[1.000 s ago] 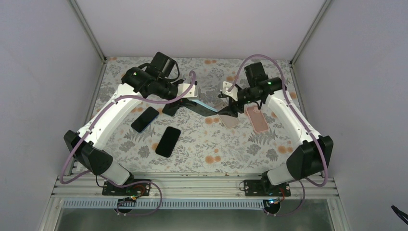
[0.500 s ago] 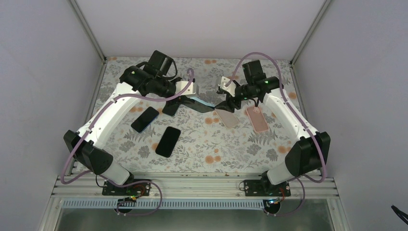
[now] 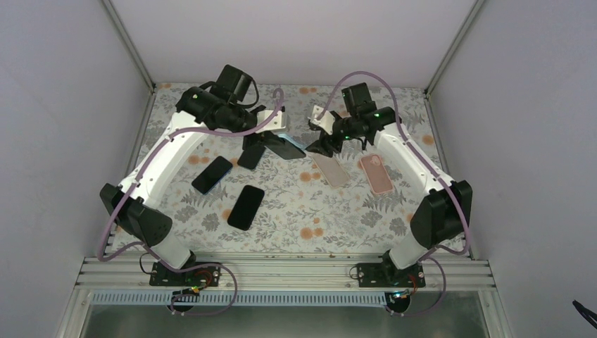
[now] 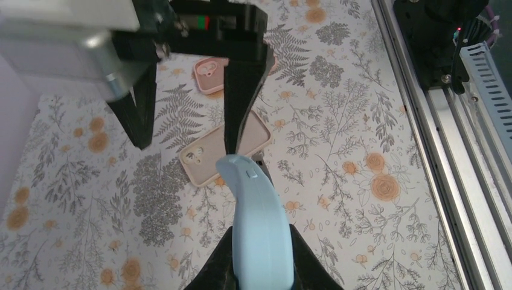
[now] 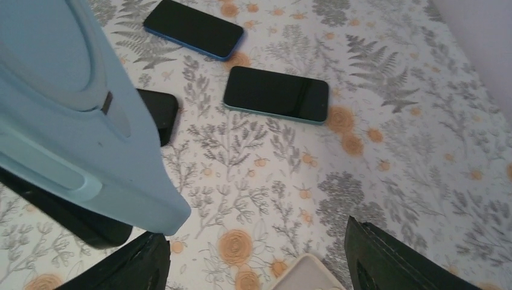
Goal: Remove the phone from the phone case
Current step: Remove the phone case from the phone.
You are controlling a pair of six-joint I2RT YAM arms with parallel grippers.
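Observation:
A light blue phone case (image 4: 261,225) stands out edge-on from my left gripper (image 4: 261,272), which is shut on it. From above, the dark phone (image 3: 288,149) shows in the case, held above the back middle of the table by my left gripper (image 3: 271,141). My right gripper (image 3: 318,144) hovers just right of the case's free end, open. Its two black fingers (image 4: 241,90) hang in front of the case tip. In the right wrist view the blue case (image 5: 66,115) fills the left side, its corner just above my right gripper's (image 5: 259,266) left finger and not clamped.
On the floral table lie a beige case (image 3: 331,170), a pink case (image 3: 376,173), a blue-edged black phone (image 3: 212,174), a second black phone (image 3: 246,206) and a dark item (image 3: 251,156) under the left gripper. Aluminium rails (image 3: 281,271) line the near edge.
Both grippers have moved toward the back of the table. The left one carried the cased phone along. The right gripper is still at the phone's end.

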